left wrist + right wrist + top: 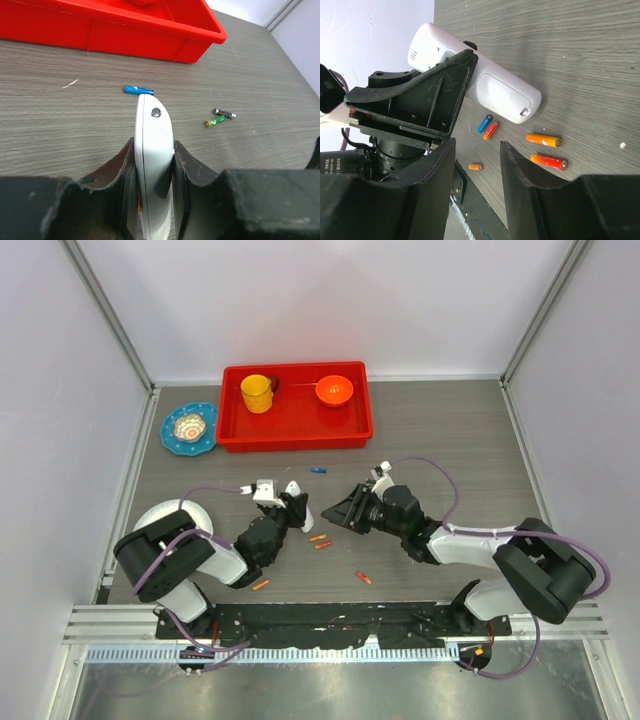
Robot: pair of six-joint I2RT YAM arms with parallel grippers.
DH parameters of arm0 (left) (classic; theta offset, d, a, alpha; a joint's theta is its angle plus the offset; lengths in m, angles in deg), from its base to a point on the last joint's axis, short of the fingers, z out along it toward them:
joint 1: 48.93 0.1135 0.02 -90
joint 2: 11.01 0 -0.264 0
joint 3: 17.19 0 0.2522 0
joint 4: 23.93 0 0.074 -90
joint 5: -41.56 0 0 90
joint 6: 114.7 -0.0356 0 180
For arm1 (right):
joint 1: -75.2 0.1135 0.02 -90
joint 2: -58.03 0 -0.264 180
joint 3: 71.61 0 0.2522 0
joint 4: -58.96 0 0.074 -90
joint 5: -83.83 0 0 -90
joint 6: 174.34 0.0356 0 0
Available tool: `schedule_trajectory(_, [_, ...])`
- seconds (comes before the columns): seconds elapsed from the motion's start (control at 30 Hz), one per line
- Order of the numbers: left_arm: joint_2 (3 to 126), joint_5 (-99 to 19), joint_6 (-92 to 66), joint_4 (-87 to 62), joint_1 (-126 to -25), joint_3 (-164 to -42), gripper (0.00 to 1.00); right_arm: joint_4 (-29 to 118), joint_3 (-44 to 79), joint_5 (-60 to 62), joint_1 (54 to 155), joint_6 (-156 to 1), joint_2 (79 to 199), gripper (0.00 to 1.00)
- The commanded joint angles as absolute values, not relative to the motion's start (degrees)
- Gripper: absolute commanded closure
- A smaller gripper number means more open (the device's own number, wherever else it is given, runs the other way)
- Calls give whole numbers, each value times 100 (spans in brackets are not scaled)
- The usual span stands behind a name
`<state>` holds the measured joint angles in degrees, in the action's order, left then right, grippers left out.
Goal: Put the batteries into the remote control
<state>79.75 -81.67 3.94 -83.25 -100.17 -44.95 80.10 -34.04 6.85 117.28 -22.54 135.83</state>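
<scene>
My left gripper (293,508) is shut on the white remote control (302,512) and holds it on edge; in the left wrist view the remote (154,117) stands between the fingers (192,167). In the right wrist view the remote (506,96) shows its back face with the cover piece in place. My right gripper (347,512) is open and empty, just right of the remote. Batteries lie loose on the table: orange ones (320,541), (544,140), a red one (363,577), a blue one (318,470), (139,90) and a green one (215,121).
A red tray (295,442) at the back holds a yellow cup (257,393) and an orange bowl (334,390). A blue plate (189,428) sits left of it. A white plate (160,512) lies beside the left arm. Another orange battery (260,584) lies near the front rail.
</scene>
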Motion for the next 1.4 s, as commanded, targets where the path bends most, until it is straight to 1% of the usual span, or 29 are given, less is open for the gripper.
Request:
schedule_trajectory(0.0, [7970,-8123,640,-9885,-9903,-4686,100,9002,-3342,1053,11677,-1914,13854,54])
schedule_trajectory(0.23, [8040,-8052,852,-9885,-9841,-4774,100,9766,-3421,1168,11633,-1500,14434,54])
schedule_trajectory(0.53, [8128,-8096,852,-9885,-9850,-4721,100,10347,-3491,1115,11598,-1122,15102,55])
schedule_trajectory(0.67, [8128,-8123,817,-9885,-9850,-4695,100,10348,-3491,1080,11598,-1060,15269,57])
schedule_trajectory(1.0, [8189,-8096,870,-9885,-9841,-4686,100,10250,-3439,1141,11598,-1078,15471,57])
schedule_trajectory(1.37, [8268,-8096,931,-9885,-9850,-4686,100,10506,-3395,1194,11624,-920,15753,54])
